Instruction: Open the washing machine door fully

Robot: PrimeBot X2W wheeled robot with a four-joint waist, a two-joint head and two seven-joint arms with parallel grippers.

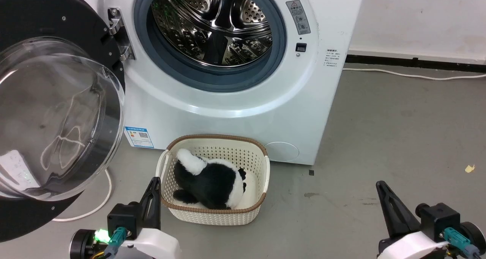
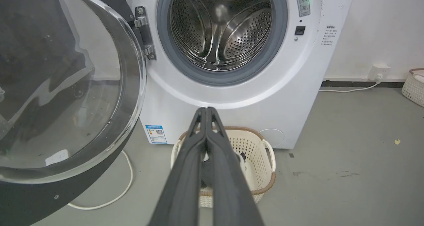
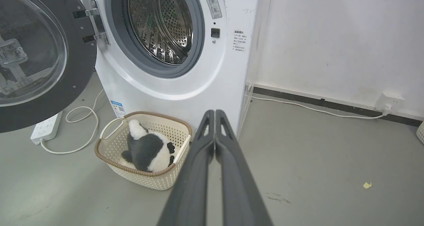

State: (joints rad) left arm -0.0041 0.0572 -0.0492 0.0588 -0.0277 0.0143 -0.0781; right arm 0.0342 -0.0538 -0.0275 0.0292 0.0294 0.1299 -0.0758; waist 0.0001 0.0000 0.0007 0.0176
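Grey floor (image 1: 379,137) runs back to a white wall (image 3: 331,37); a white washer (image 1: 228,126) stands on it, close to that wall. The door (image 1: 53,111) is swung out wide on the washer's left side; it hangs on a metal hinge (image 1: 119,35) just left of the shiny drum (image 1: 212,23); its black rim and clear glass middle face the robot; a grey ring (image 1: 212,84) runs round the drum.

A pale basket (image 1: 218,215) with a brown rim sits on the floor just in front of the washer, below the drum; a black and white toy (image 1: 212,183) lies inside it. A white cord (image 1: 95,209) curls on the floor under the door; in the right wrist view it runs to a white plug strip (image 3: 46,128) lying below the door; a small yellow scrap (image 1: 469,168) lies on the floor far to the right.

The left gripper (image 2: 206,110) is pressed shut and holds nothing; it is low, just left of the basket and below the door, apart from the door. The right gripper (image 3: 215,111) is pressed shut too and holds nothing; it is low on the right, well apart from the basket and the door.
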